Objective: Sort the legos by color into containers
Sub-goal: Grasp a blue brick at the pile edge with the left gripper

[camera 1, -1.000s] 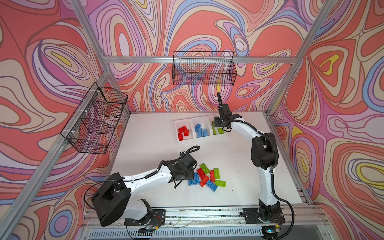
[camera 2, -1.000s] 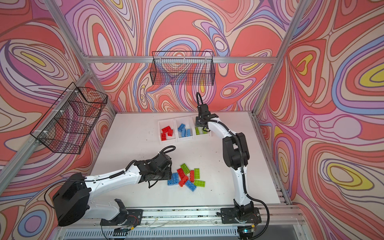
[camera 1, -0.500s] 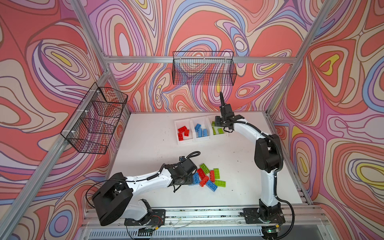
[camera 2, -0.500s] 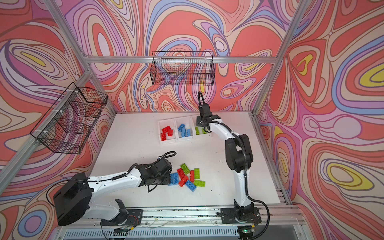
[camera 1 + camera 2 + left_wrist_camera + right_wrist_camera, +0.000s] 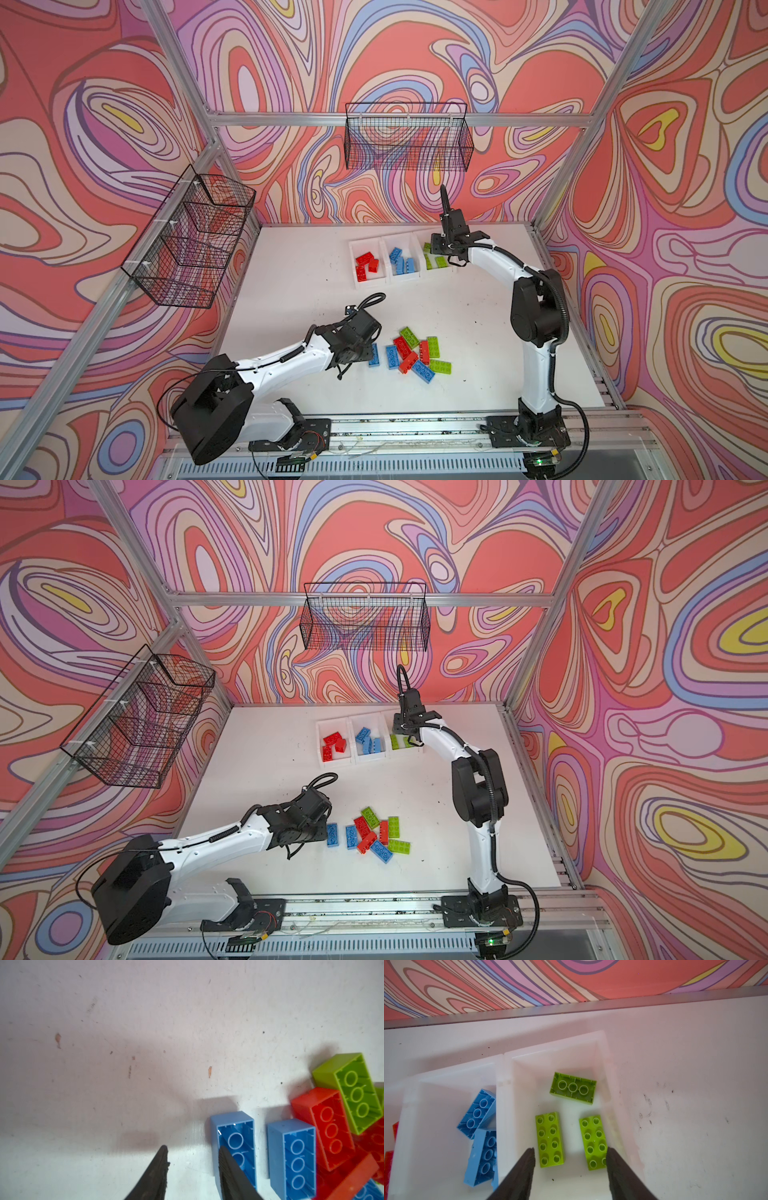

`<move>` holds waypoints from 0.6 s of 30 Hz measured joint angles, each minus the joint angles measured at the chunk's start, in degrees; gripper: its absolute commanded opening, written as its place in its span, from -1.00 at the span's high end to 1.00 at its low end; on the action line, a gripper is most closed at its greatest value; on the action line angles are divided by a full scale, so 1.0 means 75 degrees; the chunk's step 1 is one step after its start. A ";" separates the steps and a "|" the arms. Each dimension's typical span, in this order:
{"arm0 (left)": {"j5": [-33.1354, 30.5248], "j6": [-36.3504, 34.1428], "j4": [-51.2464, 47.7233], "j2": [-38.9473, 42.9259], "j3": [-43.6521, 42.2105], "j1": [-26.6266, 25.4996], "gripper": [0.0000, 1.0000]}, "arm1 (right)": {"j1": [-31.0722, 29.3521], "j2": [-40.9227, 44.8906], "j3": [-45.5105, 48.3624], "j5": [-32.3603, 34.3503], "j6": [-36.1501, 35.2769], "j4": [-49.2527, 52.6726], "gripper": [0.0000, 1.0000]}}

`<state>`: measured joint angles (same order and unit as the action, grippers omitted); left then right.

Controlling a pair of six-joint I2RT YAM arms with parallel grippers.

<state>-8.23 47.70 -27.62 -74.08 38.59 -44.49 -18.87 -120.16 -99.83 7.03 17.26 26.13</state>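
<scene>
Much is hidden from us. Of the left gripper (image 5: 192,1151) the left wrist view shows only two dark, ribbed finger ends. They stand apart with bare table (image 5: 124,1064) between them, clamping nothing. One finger overlaps the rim of a blue brick (image 5: 236,1138) lying hollow side up; we cannot tell whether they touch. In both top views, at lower centre, the arm's wrist covers that gripper and part of this brick.

The right gripper (image 5: 570,1151) hangs released and empty above the green bin, and in the top views its body hides part of that bin.

We count nine loose legos (image 5: 409,337) clustered at lower centre: three blue, three red and three lime green, some overlapping. The containers (image 5: 376,284), three white glossy plastic bins joined in a row at upper centre, hold three red on the left, seemingly three blue in the middle and three green on the right. The right wrist view cuts off the blue bin, showing two bricks.

The bricks are hard, shiny rectangles with two rows of four studs.
</scene>
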 measured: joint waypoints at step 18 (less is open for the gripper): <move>0.0446 0.0743 0.0093 -0.1070 0.0504 -0.0458 -0.21 | 0.0000 0.0283 0.0425 0.0029 0.0026 -0.0029 -0.21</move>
<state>-4.89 53.28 -26.92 -82.11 42.37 -47.92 -18.87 -118.04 -96.64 7.25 17.45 25.91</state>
